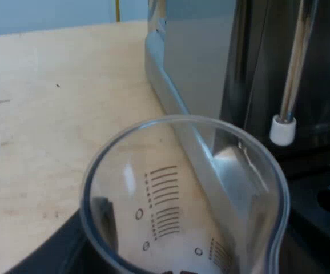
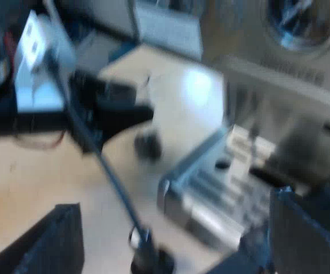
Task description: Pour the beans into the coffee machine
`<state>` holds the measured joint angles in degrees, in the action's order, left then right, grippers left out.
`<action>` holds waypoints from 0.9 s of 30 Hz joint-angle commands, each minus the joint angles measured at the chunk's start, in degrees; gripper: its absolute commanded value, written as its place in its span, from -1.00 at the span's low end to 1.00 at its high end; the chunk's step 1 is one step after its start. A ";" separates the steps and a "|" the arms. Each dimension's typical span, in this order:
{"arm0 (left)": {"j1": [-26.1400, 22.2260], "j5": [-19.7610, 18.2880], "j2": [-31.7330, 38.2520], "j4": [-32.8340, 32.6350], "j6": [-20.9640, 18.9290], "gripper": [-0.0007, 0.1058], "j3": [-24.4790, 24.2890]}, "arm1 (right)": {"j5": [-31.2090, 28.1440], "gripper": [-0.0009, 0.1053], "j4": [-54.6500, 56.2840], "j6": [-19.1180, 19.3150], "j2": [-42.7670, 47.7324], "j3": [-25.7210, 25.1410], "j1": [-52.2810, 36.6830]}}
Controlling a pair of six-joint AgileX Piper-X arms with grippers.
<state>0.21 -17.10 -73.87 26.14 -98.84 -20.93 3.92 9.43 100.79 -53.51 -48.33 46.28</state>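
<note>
A clear measuring glass (image 1: 182, 194) with printed scale marks sits tight against the left wrist camera, and my left gripper (image 1: 182, 260) is shut on it. One black finger (image 1: 103, 220) shows through the glass wall. The glass is beside the espresso machine (image 1: 199, 63), low by its steel side and near the steam wand's white tip (image 1: 282, 129). In the blurred right wrist view, my right gripper (image 2: 173, 220) is open, its fingers (image 2: 56, 242) wide apart, facing the machine's drip tray (image 2: 210, 197) and round gauge (image 2: 302, 23). A black arm (image 2: 111, 111) hangs farther off over the table.
Pale wooden tabletop (image 1: 45, 114) spreads away from the machine's side. The dark drip tray area (image 1: 319, 194) lies under the steam wand. White and dark equipment (image 2: 36, 63) stands beyond the table edge in the right wrist view.
</note>
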 commanded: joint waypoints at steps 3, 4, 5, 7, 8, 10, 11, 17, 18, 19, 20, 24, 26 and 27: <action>0.29 1.46 7.73 -4.55 -0.17 -0.49 -0.28 | -3.92 0.31 -5.51 -2.50 0.57 -0.64 0.09; 0.29 2.05 9.57 -5.78 -0.09 -0.49 -0.28 | -3.92 0.31 -6.74 -2.52 0.52 -0.64 0.09; 0.29 2.12 11.45 -7.07 -0.13 -0.49 -0.28 | -3.92 0.31 -7.97 -2.50 0.52 -0.64 0.09; 0.29 2.25 14.23 -8.54 -0.13 -0.49 -0.28 | -3.92 0.31 -9.43 -2.50 0.52 -0.64 0.09; 0.29 2.25 16.13 -9.83 -0.13 -0.49 -0.28 | -3.92 0.31 -10.55 -2.50 0.52 -0.64 0.09; 0.29 2.25 18.34 -11.67 -0.13 -0.49 -0.28 | -3.92 0.31 -12.20 -2.50 0.52 -0.64 0.09; 0.29 2.25 20.16 -13.08 -0.02 -0.49 -0.28 | -3.92 0.31 -13.75 -2.79 0.52 -0.64 0.09; 0.29 4.40 28.19 -19.91 0.13 -0.49 -0.28 | -4.23 0.31 -18.80 -3.12 0.52 -0.64 0.09; 0.29 4.94 28.88 -20.66 0.13 -0.49 -0.28 | -4.28 0.31 -19.49 -3.12 0.52 -0.64 0.09; 0.29 4.96 29.57 -21.05 0.28 -0.49 -0.28 | -4.44 0.31 -20.31 -3.12 0.63 -0.64 0.09; 0.29 4.96 31.09 -22.43 0.82 -0.49 -0.28 | -5.03 0.31 -21.38 -3.12 0.61 -0.64 0.09; 0.29 4.96 34.23 -26.14 0.90 -0.49 -1.10 | -6.64 0.31 -23.58 -3.12 0.61 -0.64 0.09; 0.29 5.17 35.32 -29.90 0.90 -0.49 -2.82 | -8.06 0.31 -25.94 -3.12 0.61 -0.64 0.09; 0.29 5.43 35.63 -32.44 1.20 -0.49 -4.16 | -8.08 0.31 -26.99 -3.12 0.61 -0.64 0.09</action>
<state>0.21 -12.32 -39.02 -3.24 -97.77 -23.18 -3.98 -14.91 97.61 -53.40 -48.33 46.28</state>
